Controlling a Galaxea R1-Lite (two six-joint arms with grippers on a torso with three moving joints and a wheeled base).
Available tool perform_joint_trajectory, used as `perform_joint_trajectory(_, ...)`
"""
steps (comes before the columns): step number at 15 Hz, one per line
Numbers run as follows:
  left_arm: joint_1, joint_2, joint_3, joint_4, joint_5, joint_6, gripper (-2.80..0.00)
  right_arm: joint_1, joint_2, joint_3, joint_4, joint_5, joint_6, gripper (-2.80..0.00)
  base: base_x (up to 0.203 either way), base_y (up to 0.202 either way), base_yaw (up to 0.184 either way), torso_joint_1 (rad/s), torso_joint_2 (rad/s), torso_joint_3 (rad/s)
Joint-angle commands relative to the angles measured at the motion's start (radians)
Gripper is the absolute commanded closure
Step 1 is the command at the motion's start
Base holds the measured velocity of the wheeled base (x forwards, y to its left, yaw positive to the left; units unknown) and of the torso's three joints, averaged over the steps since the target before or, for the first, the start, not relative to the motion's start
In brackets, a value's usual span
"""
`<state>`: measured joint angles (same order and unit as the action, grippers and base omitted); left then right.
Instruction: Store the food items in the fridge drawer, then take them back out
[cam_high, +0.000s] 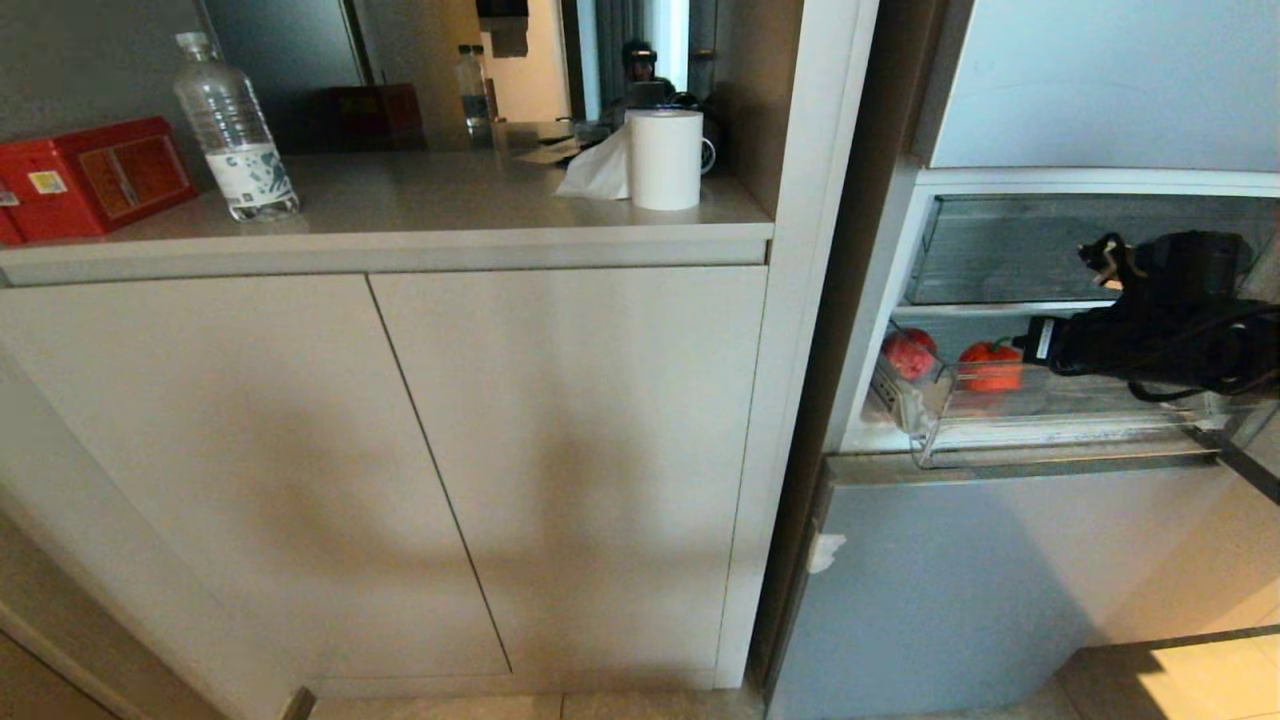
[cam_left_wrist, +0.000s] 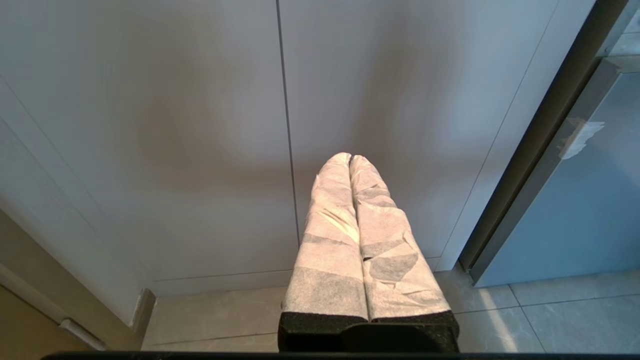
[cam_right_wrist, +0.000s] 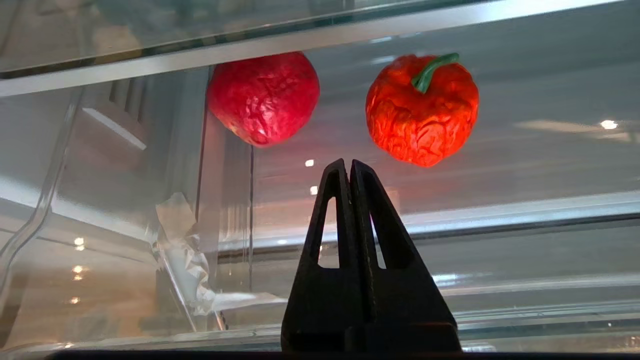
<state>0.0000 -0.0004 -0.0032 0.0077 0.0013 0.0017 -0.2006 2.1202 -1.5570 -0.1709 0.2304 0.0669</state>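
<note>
**Head view: both food items in the drawer, my right end effector closed and empty**

Head view shows the open fridge at 3 o'clock, with the clear fridge drawer (cam_high: 1050, 430) pulled out under a glass shelf (cam_high: 1010, 255). Inside the drawer the pinkish-red fruit (cam_high: 909, 353) sits toward the 9 o'clock end and the red pepper-like piece with the green stem (cam_high: 991, 366) lies just beside it, at its 3 o'clock. My right arm reaches in from the 3 o'clock edge over the drawer.

From the right wrist, my right end effector (cam_right_wrist: 349, 165) has its two black fingers pressed together with nothing between them. It points at the gap between the two pieces and touches neither: the fruit (cam_right_wrist: 264, 97) is at about 11 o'clock from the tips, the pepper-like piece (cam_right_wrist: 422, 112) at about 1 o'clock. Crumpled clear film (cam_right_wrist: 185, 260) clings to the drawer's side wall.

My left end effector (cam_left_wrist: 350, 157) hangs low in front of the pale cabinet doors (cam_left_wrist: 200, 125), its padded fingers closed together and holding nothing.

On the surface above the cabinet, at 11 o'clock, stand a water bottle (cam_high: 235, 130), a red box (cam_high: 90, 175) and a paper roll (cam_high: 665, 158).
</note>
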Motion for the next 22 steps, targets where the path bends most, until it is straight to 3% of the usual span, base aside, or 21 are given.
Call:
perform_joint_trajectory(1, 0.000, -0.001, 0.000, 0.000, 0.000, 0.000, 0.00, -0.001, 0.033, -0.099, 0.174, 0.011, -0.005, 0.00, 0.000, 0.000, 0.000, 0.000, 0.00, 0.000)
perform_joint_trajectory(8, 0.000, -0.001, 0.000, 0.000, 0.000, 0.000, 0.00, -0.002, -0.074, -0.373, 0.819, 0.033, -0.010, 0.00, 0.000, 0.000, 0.000, 0.000, 0.00, 0.000)
perform_joint_trajectory(10, 0.000, -0.001, 0.000, 0.000, 0.000, 0.000, 0.00, -0.007, -0.107, -0.401, 0.942, 0.031, -0.044, 0.00, 0.000, 0.000, 0.000, 0.000, 0.00, 0.000)
perform_joint_trajectory(16, 0.000, -0.001, 0.000, 0.000, 0.000, 0.000, 0.00, -0.040, -0.074, -0.402, 0.950, 0.019, -0.052, 0.00, 0.000, 0.000, 0.000, 0.000, 0.00, 0.000)
perform_joint_trajectory(22, 0.000, -0.001, 0.000, 0.000, 0.000, 0.000, 0.00, -0.118, -0.176, -0.376, 1.103, 0.016, -0.076, 0.00, 0.000, 0.000, 0.000, 0.000, 0.00, 0.000)
